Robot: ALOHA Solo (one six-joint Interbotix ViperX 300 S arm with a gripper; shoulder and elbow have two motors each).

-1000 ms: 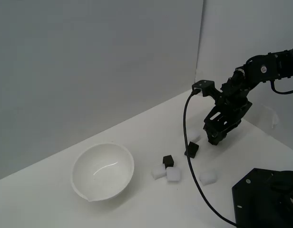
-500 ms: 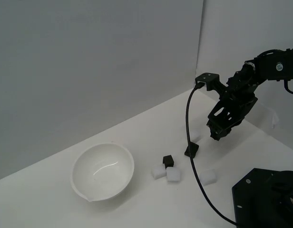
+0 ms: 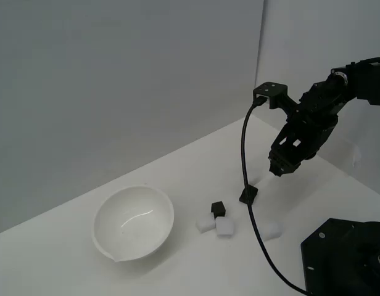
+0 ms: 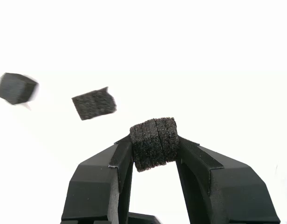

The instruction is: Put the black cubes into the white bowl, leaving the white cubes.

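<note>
My gripper (image 4: 154,145) is shut on a black cube (image 4: 153,142), squeezed between the two fingers in the wrist view. In the exterior view the gripper (image 3: 278,169) hangs above the table, up and to the exterior view's right of the cube cluster. Two more black cubes lie on the table: one (image 3: 218,208) beside the white cubes, one (image 3: 249,195) tilted on an edge behind the cable; both show in the wrist view too (image 4: 16,87) (image 4: 93,103). White cubes (image 3: 206,224) (image 3: 225,226) (image 3: 271,230) rest nearby. The white bowl (image 3: 134,221) stands empty at the exterior view's left.
A black cable (image 3: 248,185) hangs from the wrist down past the cubes. The arm's black base (image 3: 344,256) fills the lower corner at the exterior view's right. Grey walls stand behind the white table.
The gripper has risen from the table beside the tilted black cube, lifting up and slightly to the exterior view's right. The cubes on the table and the bowl have not moved.
</note>
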